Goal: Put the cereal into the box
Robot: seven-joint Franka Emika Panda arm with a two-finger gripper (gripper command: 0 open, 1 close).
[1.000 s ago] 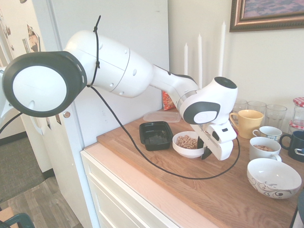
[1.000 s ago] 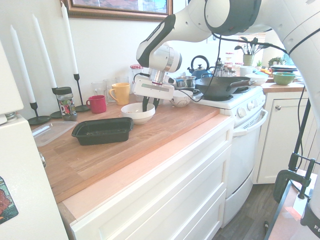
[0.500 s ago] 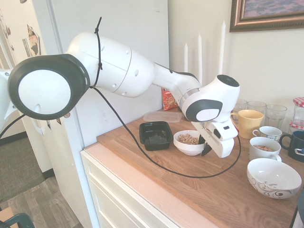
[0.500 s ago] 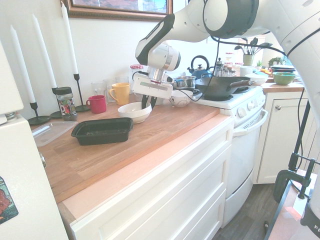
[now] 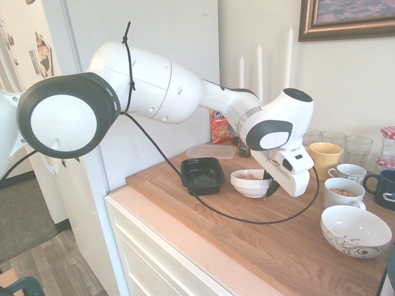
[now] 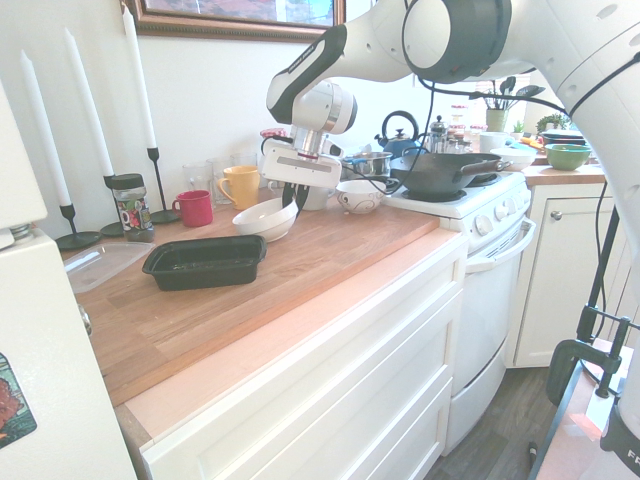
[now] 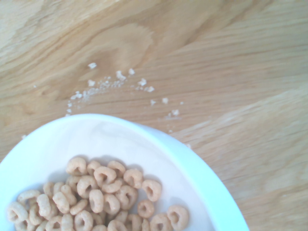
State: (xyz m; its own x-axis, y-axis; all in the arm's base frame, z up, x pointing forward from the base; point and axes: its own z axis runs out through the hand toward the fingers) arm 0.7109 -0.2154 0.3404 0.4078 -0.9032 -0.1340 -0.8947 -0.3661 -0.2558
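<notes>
Gripping the round white bowl [image 6: 262, 221] by its rim in the claw [image 6: 296, 203] — next, carry tan ring-shaped cereal [image 5: 249, 176] to the black plastic tray [image 6: 205, 268], fridge-side on the wooden counter [image 6: 330, 252].

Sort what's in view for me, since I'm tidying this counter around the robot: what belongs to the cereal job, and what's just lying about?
Job:
- cereal
- white bowl holding it
- black tray
- gripper, shut on the bowl's rim

Lying about:
- clear lid
- orange snack bag
- red mug
- yellow mug
</notes>
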